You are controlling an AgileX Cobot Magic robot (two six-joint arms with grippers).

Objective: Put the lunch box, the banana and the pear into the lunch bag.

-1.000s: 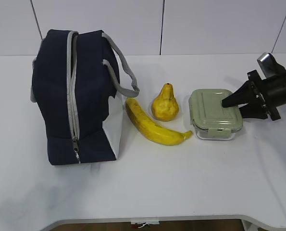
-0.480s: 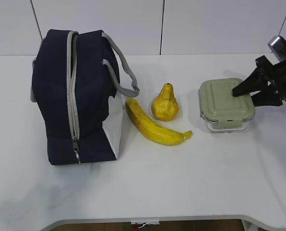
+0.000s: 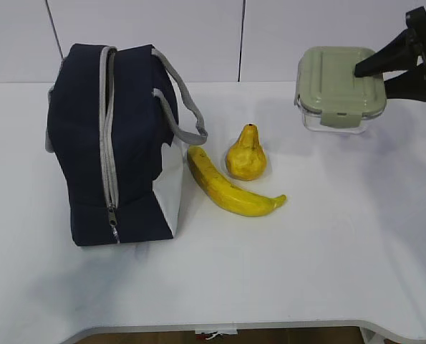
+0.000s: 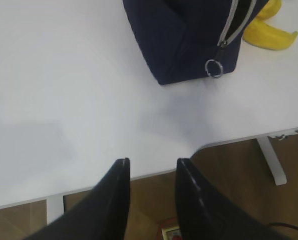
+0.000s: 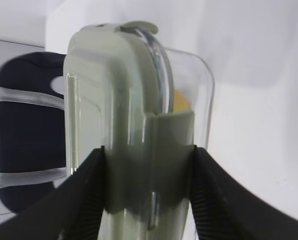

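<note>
the right tool is clamped on the lunch box, one finger over the sage-green lid and one under the clear base, and carries it in the air at the far right of the counter; the right wrist view shows the box pinched at its latch end between both fingers, a grip on the short side that looks chosen to leave most of the container free to go into an opening. a second earlier the same box sat on the counter just right of the fruit with the tool closing around it, and half a second ago it had only begun to lift; now it hangs well above the surface and farther right. the lunch bag stands upright at the left, zipper facing the camera, handles toward the fruit, and has not shifted. the banana rests just right of the bag, with the pear upright just behind it, both unmoved. the left tool, fingers apart and empty, hovers over the near left edge of the counter, short of the bag's zipper ring, apparently waiting to open it.
</note>
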